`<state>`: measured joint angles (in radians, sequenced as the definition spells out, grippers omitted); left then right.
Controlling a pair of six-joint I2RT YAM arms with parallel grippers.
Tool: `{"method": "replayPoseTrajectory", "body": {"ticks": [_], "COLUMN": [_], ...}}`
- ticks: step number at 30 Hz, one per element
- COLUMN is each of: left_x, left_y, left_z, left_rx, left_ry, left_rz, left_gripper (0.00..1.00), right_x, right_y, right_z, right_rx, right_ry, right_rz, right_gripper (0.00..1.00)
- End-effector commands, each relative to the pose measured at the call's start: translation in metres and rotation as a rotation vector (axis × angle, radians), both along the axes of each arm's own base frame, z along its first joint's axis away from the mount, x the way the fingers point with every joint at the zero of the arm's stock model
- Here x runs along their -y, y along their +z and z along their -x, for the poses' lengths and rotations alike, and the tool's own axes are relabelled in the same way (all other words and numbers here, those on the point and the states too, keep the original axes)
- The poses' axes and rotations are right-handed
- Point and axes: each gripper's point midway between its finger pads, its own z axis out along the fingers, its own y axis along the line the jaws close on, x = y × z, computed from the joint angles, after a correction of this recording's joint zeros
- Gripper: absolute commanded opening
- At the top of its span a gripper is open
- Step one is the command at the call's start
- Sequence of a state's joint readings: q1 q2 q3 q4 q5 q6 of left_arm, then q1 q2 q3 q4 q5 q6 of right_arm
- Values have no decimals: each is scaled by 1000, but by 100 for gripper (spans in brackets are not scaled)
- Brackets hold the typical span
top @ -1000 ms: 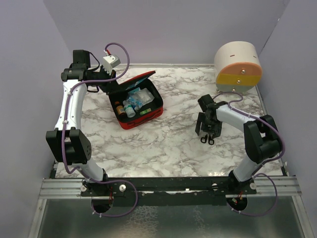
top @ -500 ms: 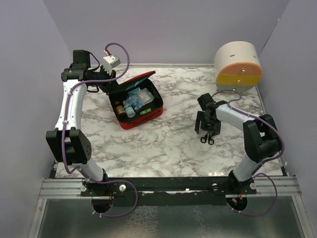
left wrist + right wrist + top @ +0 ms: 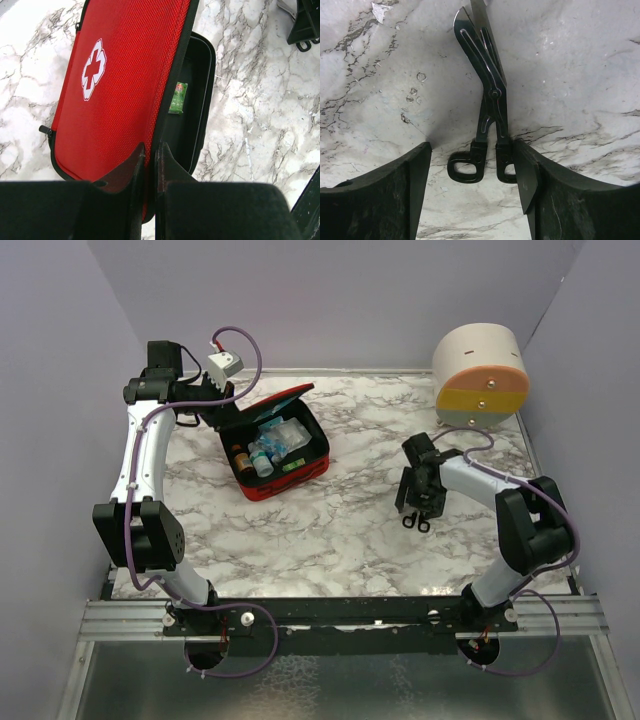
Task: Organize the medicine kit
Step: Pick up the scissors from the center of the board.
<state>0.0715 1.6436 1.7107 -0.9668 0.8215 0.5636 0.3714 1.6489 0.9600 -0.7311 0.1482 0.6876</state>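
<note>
The marble tabletop (image 3: 330, 530) carries everything. The round drawer container (image 3: 480, 375) stands at the far edge, well beyond the right end effector (image 3: 418, 508) and a little to its right.

The kit (image 3: 280, 455) lies open on the tabletop, directly below and in front of the left end effector (image 3: 215, 405), and well to the left of the right end effector. Its red lid (image 3: 125, 75) stands raised and tilted, with the white cross (image 3: 93, 70) on its outer side. The left end effector is almost fully closed. In the left wrist view its two fingers (image 3: 135, 167) pinch the black rim of the lid between them. Inside the black base, beyond this end effector, there are small bottles (image 3: 262, 452) and clear packets. A small green packet (image 3: 177, 97) lies near the inner wall.

The right end effector is wide open and holds nothing. It is low over the tabletop. Black scissors (image 3: 490, 95) lie flat between its fingers (image 3: 395, 190), with the handle loops nearest to the end effector and the blades pointing away from it. The right finger is just beside one loop; I cannot tell if it touches. The left finger is apart from the scissors.
</note>
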Motion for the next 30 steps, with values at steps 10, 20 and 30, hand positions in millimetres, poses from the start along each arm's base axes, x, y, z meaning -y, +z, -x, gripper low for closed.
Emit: {"method": "replayPoseTrajectory", "body": {"ticks": [10, 20, 30], "left_x": [-6, -7, -7], "left_y": [8, 8, 9], "left_z": [13, 16, 15], "left_rx": [-16, -10, -9], "left_ry": [24, 25, 25], "left_rz": [-28, -34, -35], "left_gripper": [0, 0, 0], "right_x": [18, 16, 21], "right_y": [-14, -18, -19], "right_z": [37, 38, 42], "right_rx": [-104, -110, -128], "right_ry": [-56, -66, -83], "right_rz": [63, 51, 78], "right_gripper": [57, 45, 18]}}
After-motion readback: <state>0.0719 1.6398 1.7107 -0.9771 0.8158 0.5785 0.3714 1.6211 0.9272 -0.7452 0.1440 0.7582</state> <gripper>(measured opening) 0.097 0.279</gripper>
